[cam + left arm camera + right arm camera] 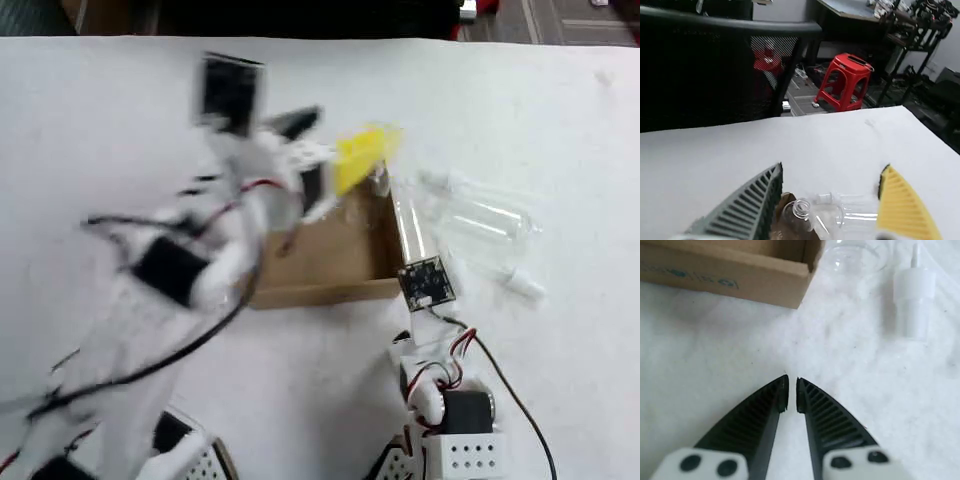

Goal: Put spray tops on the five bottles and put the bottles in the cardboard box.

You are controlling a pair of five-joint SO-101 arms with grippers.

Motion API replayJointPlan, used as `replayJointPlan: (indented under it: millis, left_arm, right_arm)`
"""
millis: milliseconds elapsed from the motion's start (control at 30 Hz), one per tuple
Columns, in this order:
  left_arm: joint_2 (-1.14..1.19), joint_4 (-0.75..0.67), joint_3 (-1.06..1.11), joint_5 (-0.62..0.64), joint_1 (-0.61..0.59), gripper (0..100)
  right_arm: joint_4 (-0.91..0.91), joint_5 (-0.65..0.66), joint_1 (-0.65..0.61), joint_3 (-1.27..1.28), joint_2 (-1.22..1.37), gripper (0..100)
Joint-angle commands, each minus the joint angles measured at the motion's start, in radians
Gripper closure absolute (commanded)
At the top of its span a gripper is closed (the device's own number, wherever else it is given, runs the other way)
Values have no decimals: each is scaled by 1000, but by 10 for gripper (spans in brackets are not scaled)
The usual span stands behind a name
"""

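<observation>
As the high view looks down over the white bench (120, 90), the cardboard box (330, 262) sits open near the bench's middle, a little toward the near edge. The left arm (170, 270) stretches from the near left corner, and the left claw (340, 172), one finger yellow, hangs over the box's far right corner. Clear bottles (480, 222) lie on their sides just beside the box's right wall, toward the bench's right edge. A white spray top (524, 288) lies loose at their near end. The right arm (445, 400) stands at the near edge, just right of the box's near right corner.

From the left wrist view, the left claw stands wide, a grey ribbed finger (752, 207) on one side and a yellow finger (902, 207) on the other, gripping nothing. Between them lie the clear bottles, one open neck (800, 207) touching a brown bit of the box. Beyond the bench's far edge stand a black chair (715, 65) and a red stool (847, 82).

From the right wrist view, the right claw (792, 394) has its black fingers drawn to a narrow slit with nothing between them, low over bare bench. The box's corner lies ahead of it. The spray top rests on the bench apart from the box, with a clear bottle's end between the two.
</observation>
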Motion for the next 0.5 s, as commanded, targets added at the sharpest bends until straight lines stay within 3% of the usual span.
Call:
replayJointPlan:
  millis: [0,233,367,467]
  left_arm:
    - [-226,204,-107,8,-122,714]
    - [-395,477,-104,-167,-326,714]
    - [-430,609,-103,-238,-519,714]
    - [-437,628,-54,-241,-677,714]
  right_arm:
    - [7,5,5,9,-1,982]
    - [7,5,8,9,-1,982]
    - [7,5,8,9,-1,982]
    - [7,5,8,9,-1,982]
